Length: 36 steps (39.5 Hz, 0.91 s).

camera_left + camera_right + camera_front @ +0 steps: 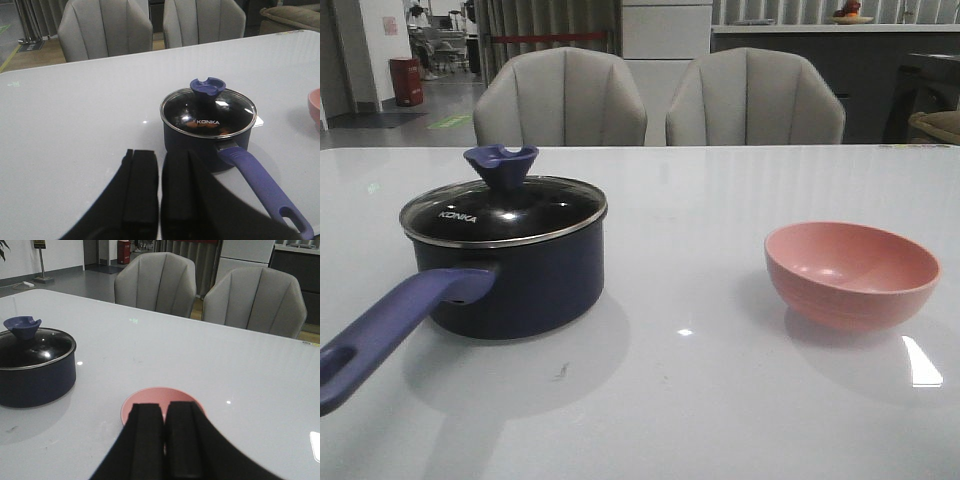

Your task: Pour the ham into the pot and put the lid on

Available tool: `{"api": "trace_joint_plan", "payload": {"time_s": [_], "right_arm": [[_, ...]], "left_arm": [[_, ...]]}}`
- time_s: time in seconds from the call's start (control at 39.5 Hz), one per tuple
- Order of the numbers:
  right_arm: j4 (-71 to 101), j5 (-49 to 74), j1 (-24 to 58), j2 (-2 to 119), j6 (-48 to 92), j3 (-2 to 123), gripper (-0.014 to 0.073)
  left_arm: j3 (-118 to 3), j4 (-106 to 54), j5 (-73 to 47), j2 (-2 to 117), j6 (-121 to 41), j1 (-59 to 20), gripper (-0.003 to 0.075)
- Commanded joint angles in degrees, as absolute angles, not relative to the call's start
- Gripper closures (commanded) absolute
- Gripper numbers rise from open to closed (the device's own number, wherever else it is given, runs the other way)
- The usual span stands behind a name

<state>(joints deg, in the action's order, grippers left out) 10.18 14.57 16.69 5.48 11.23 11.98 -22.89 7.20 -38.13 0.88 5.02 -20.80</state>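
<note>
Left gripper [159, 192] is closed w/ nothing in it, hanging back near the pot [520, 275]; right gripper [165, 440] likewise closed & empty, above the pink bowl [850, 272]. Lid [503, 208] sits flat on pot rim; orange bits, prob. ham [210, 129], show thru glass. Task looks done, so both hang clear.

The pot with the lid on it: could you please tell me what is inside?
Through the glass lid of the pot, a few orange-pink ham pieces show near the handle side. Reflections and the dark interior hide the rest of the contents.
</note>
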Motion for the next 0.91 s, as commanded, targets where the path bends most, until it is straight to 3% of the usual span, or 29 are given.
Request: {"api": "trace_joint_plan", "payload": {"time_s": [0.0, 0.79, 0.89], "right_arm": [[10.11, 10.14, 16.84, 6.1, 11.71, 13.53, 0.0439], [10.11, 10.14, 16.84, 6.1, 11.71, 13.53, 0.0439], [10.11, 10.14, 16.84, 6.1, 11.71, 13.53, 0.0439]], "left_arm": [[-24.18, 7.49, -33.21, 1.69, 5.15, -20.79, 0.0607], [-23.2, 8.12, -33.21, 1.69, 5.15, -20.79, 0.0607], [-20.26, 12.25, -27.85, 1.69, 5.15, -20.65, 0.0607]]}}
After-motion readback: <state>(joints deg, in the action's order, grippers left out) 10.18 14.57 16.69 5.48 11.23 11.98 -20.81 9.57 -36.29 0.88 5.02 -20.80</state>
